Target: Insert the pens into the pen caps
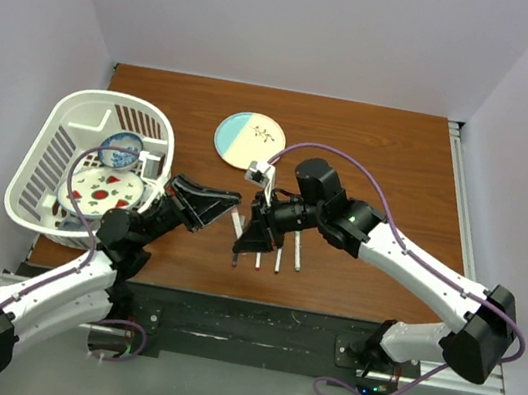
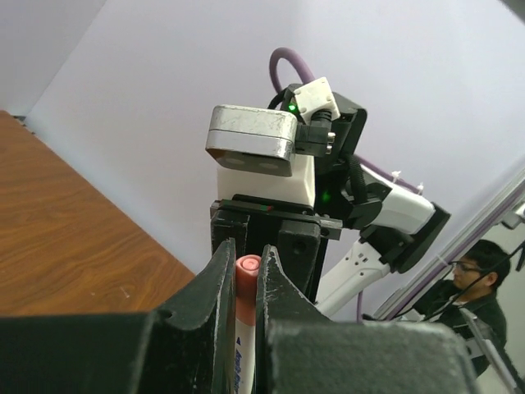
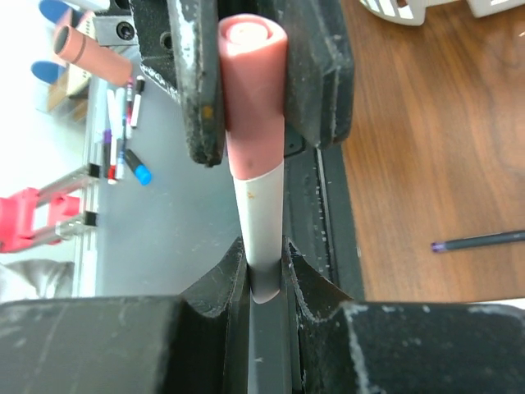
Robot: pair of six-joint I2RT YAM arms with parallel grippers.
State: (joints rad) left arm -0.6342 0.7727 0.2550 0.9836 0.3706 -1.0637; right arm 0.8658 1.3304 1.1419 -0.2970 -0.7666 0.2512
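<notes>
Left gripper (image 2: 246,267) is clamped on the pink cap (image 3: 253,90) and the right gripper (image 3: 264,267) pinches the white pen (image 3: 261,209) under it, above the table's (image 1: 391,168) near middle; the cap seems seated, though how fully we cannot tell. At the left edge we see a white basket (image 1: 51,137) holding a red-spotted plate (image 1: 102,193) and a blue dish (image 1: 123,144). Loose pens (image 1: 278,257) lie just beside the grippers near the front edge, and bare wood spreads to the right.
</notes>
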